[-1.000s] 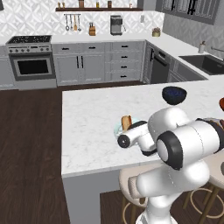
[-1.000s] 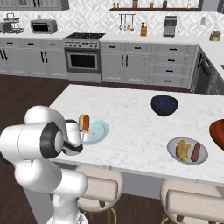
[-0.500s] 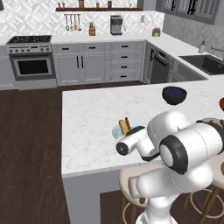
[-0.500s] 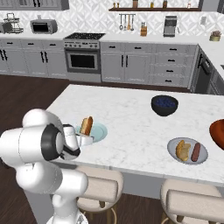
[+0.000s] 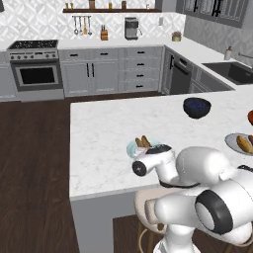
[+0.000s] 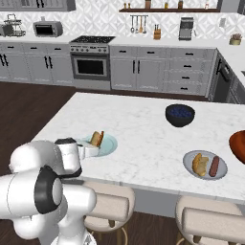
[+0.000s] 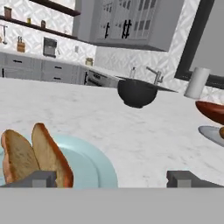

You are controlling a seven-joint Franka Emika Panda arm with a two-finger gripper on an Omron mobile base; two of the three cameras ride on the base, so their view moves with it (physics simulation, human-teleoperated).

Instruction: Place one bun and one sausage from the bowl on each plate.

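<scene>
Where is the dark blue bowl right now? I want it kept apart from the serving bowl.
The dark blue bowl stands mid-island toward the far edge, right of the teal plate and behind the grey plate.

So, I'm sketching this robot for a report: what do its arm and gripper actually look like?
The arm is built of glossy white, rounded, bulbous segments with dark grey to black rings and caps at the joints. No cables or markings show. The gripper ends in two small, blocky dark grey finger tips.
</scene>
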